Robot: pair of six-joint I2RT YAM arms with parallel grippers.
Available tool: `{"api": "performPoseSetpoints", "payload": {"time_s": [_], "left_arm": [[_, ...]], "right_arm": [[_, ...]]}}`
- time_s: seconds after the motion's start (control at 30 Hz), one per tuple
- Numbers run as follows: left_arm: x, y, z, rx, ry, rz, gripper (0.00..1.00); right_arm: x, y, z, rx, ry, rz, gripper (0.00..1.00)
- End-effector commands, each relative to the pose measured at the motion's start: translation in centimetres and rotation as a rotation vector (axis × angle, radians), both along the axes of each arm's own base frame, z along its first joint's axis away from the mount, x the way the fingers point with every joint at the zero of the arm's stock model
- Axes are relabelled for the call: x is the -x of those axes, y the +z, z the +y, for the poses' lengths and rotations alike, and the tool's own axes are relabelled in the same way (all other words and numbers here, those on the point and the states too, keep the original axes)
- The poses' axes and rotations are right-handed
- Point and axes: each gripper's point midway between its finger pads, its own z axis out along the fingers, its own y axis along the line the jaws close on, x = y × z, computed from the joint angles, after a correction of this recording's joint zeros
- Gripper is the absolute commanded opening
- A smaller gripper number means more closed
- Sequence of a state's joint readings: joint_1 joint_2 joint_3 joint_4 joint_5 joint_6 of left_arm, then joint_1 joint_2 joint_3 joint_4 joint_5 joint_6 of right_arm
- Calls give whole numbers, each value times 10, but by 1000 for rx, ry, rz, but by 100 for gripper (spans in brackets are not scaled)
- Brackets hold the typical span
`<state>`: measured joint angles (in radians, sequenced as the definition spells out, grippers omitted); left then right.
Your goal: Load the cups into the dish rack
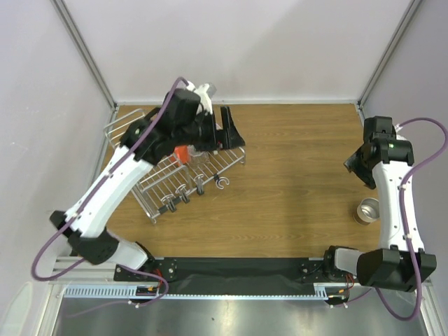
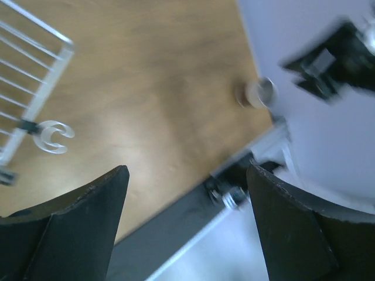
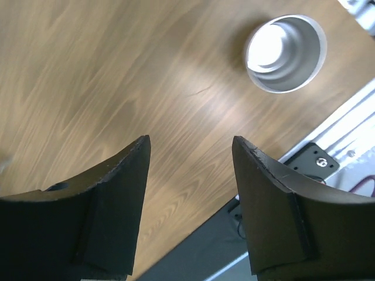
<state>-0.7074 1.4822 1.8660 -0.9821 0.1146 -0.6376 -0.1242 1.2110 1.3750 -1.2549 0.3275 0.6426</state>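
The right gripper (image 3: 190, 143) hangs released and empty over the table (image 1: 294, 182), its jaws spread wide. The shiny metal cup (image 3: 285, 52) stands upright, mouth up, near the right front corner of the table, ahead and to one side of the right gripper's fingers and not touching them. The left gripper (image 2: 187, 172) is likewise released and empty, raised above the right end of the dish rack (image 1: 164, 183), which sits well apart from the cup on the left side of the table. A red piece (image 1: 180, 154) shows inside the rack, mostly hidden by the left arm. We judge the step in hand to be the pickup of the metal cup. We centre the jaws over the rim first, then descend so that one finger goes inside and one outside the wall, or both straddle the body. We close gently, since polished metal may slip. We lift straight up before crossing toward the rack, keeping clear of the left arm.
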Motion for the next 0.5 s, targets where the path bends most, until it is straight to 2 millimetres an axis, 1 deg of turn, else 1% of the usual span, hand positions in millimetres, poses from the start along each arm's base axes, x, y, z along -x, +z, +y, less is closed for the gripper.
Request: {"api": "performPoseSetpoints", "payload": {"time_s": [0.0, 0.03, 0.07, 0.1, 0.17, 0.2, 0.23, 0.3, 0.33, 0.37, 0.4, 0.43, 0.47], "left_arm": [[42, 19, -25, 168, -114, 25, 88], [49, 11, -22, 161, -118, 44, 88], [54, 10, -19, 165, -118, 53, 90], [65, 20, -9, 184, -122, 34, 90], [73, 16, 1, 180, -115, 34, 92], [78, 16, 5, 180, -113, 34, 92], [85, 23, 12, 199, -115, 18, 92], [92, 17, 19, 193, -110, 33, 93], [98, 19, 26, 201, -107, 25, 93], [101, 19, 28, 207, -103, 30, 95], [104, 19, 31, 211, -99, 31, 96], [110, 22, 37, 222, -99, 23, 96], [112, 21, 39, 222, -98, 21, 96]], "right_arm": [[1, -17, -35, 89, -171, 48, 63], [2, -26, -40, 97, -201, 88, 63], [5, -30, -48, 117, -223, 110, 63], [5, -32, -56, 128, -260, 109, 63], [3, -40, -64, 129, -281, 122, 63], [1, -48, -68, 124, -290, 123, 63], [3, -54, -74, 119, -295, 134, 62], [-2, -75, -75, 79, -273, 150, 62], [1, -81, -81, 64, -288, 159, 62], [0, -88, -80, 27, -287, 159, 62], [-4, -92, -83, 21, -290, 145, 62], [-2, -99, -83, 12, -288, 155, 61], [-3, -101, -83, 9, -281, 156, 61]]}}
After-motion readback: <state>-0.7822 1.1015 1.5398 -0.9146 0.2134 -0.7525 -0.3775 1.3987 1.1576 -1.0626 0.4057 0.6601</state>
